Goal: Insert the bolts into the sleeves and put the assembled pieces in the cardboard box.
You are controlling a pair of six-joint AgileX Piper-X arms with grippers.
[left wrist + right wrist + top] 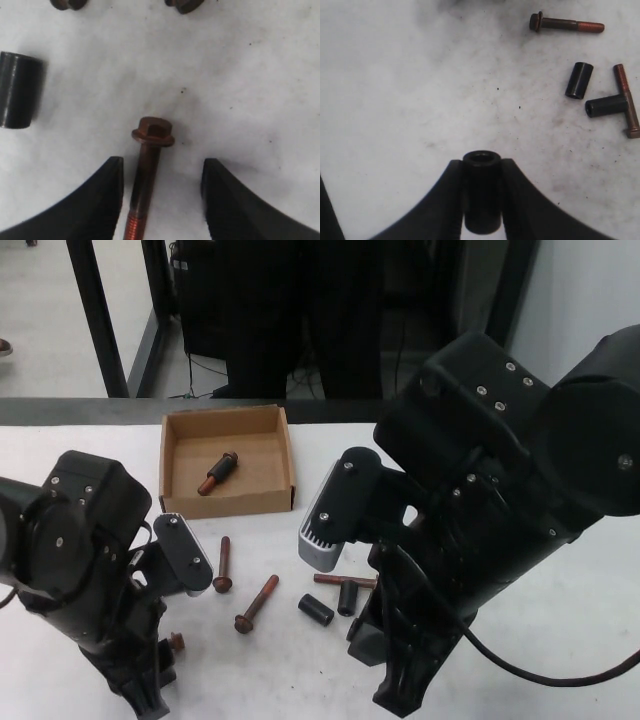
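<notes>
Left jaws stand apart astride a flange bolt [150,165] lying on the tabletop [240,90], well apart from the cardboard box [240,502]; right jaws clamp a black sleeve [481,195]. Best to centre the shank, then grip near the head, leaving the threads free.

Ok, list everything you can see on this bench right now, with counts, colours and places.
Open cardboard box: one, brown, far side of bench.
Assembled bolt-in-sleeve piece: one, copper and black, inside the box.
Loose flanged metal bolts: four, copper-brown, on bench near the arms; one lies between the left fingers.
Short cylindrical sleeves: four, black; three loose beside bolts, one gripped.
Flat bench: one, white, under everything.
Left gripper: one, black, open around a bolt.
Right gripper: one, black, shut on a sleeve.
</notes>
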